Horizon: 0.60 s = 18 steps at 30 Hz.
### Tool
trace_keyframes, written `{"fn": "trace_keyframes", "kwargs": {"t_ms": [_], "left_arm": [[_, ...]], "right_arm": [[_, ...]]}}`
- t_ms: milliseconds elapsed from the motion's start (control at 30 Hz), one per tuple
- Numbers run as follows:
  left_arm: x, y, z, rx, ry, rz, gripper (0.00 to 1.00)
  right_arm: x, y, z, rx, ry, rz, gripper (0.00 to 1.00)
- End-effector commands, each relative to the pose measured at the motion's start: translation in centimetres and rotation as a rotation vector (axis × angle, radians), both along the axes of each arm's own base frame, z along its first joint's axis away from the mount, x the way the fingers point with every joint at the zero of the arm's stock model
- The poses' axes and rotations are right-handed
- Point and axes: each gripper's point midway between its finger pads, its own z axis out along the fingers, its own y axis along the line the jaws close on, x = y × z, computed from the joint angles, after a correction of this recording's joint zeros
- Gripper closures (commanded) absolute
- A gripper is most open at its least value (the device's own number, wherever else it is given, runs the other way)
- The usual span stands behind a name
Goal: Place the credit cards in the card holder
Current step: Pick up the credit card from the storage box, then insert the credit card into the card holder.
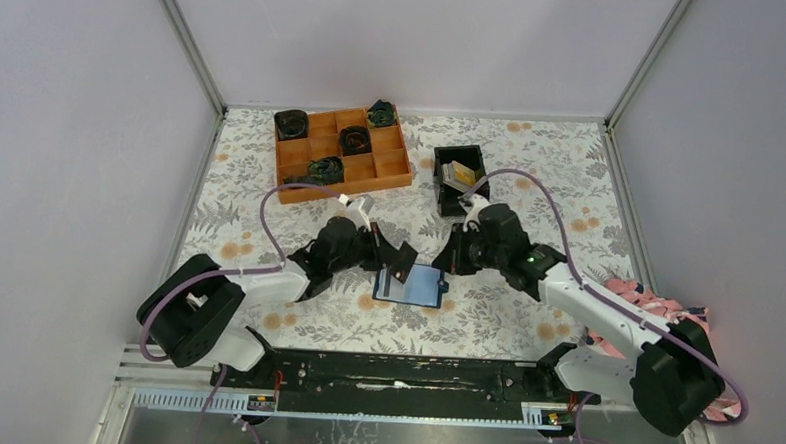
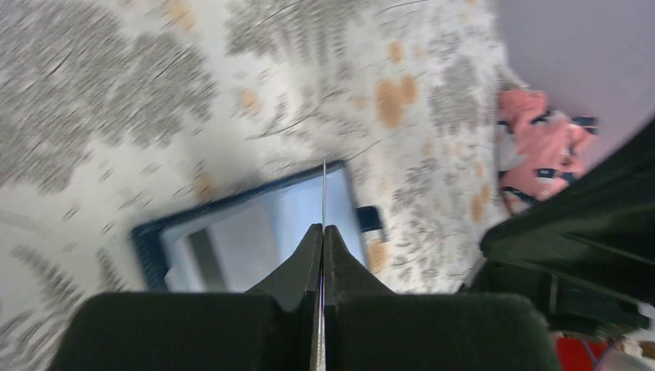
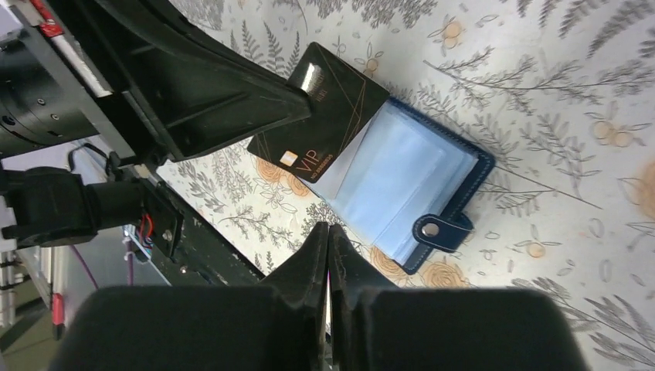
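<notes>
While the left claw [image 2: 323,232] pinches a black credit card [image 3: 332,116] whose free corner reaches the open card holder [image 3: 417,185] just beyond its tips, the right claw [image 3: 328,232] hangs closed and empty alongside, one white card already looks seated and more cards [image 1: 460,173] wait in the black bin [image 1: 438,189] beyond the right claw.

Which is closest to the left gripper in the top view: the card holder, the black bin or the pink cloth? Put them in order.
1. card holder, right beside the left gripper.
2. black bin, behind, toward the back right.
3. pink cloth, far off at the right edge.
</notes>
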Motion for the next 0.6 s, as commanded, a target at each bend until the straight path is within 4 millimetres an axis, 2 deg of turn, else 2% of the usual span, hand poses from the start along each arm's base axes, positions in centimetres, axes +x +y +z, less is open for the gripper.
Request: {"fn": "trace_keyframes", "kwargs": {"t_ms": [0, 133, 333, 567], "left_arm": [[-0.2, 2.8, -3.0, 0.123, 0.042, 0.151, 1.00], [-0.7, 3.8, -4.3, 0.178, 0.058, 0.196, 1.00], [-1.1, 3.9, -5.8, 0.214, 0.083, 0.196, 1.00], [-1.8, 4.5, -7.2, 0.279, 0.096, 0.219, 1.00]], "right_arm": [[0.8, 2.0, -0.9, -0.039, -0.041, -0.048, 0.97], [0.5, 3.7, -2.8, -0.075, -0.015, -0.047, 1.00], [0.6, 6.5, -5.2, -0.124, 0.022, -0.037, 1.00], [2.1, 8.6, -6.1, -0.128, 0.030, -0.061, 1.00]]}}
